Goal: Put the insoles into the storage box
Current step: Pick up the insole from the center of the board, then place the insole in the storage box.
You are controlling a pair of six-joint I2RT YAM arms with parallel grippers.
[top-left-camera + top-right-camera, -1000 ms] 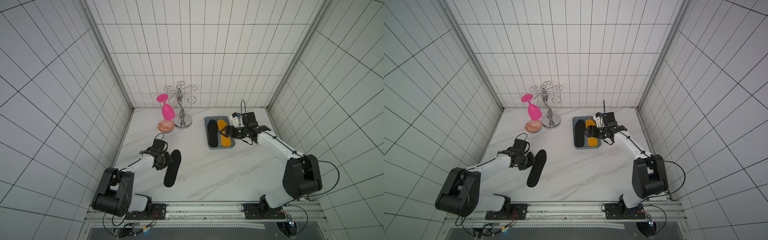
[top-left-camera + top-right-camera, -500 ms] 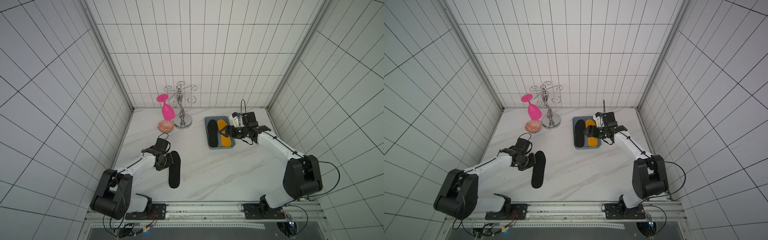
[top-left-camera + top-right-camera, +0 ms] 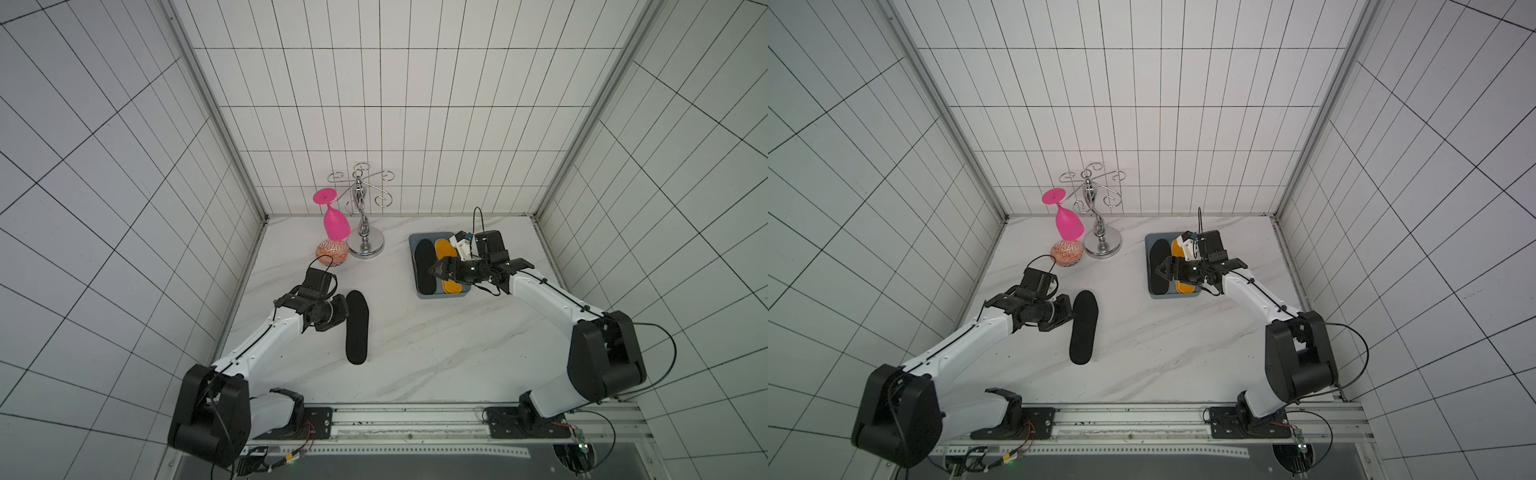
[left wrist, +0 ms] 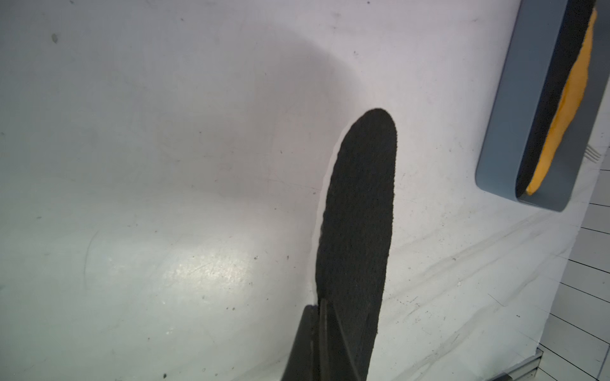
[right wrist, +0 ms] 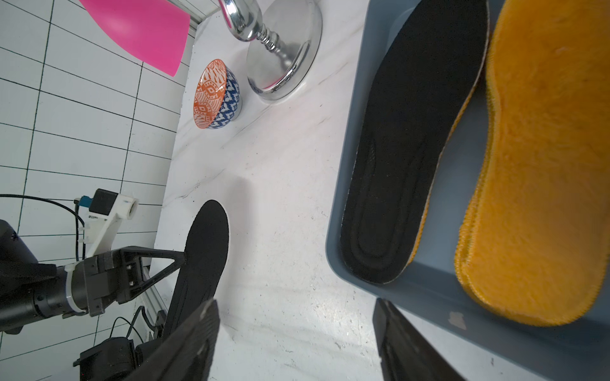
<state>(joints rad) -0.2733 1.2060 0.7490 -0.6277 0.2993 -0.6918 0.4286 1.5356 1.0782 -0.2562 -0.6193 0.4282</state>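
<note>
Box (image 3: 440, 296) back right on table (image 3: 436, 353), insoles (image 3: 424, 259) side by side inside. Right gripper (image 3: 436, 271) over its near half. Loose insole (image 3: 357, 328) left of centre, well apart from box; left gripper (image 3: 346, 316) at its left edge. Stand (image 3: 365, 245) back centre, bowl (image 3: 332, 252) just left, glass (image 3: 336, 222) above bowl.

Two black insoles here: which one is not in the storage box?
The black insole gripped at its edge by the left claw, out over the table. The other black insole lies inside the storage box beside the orange insoles.
</note>
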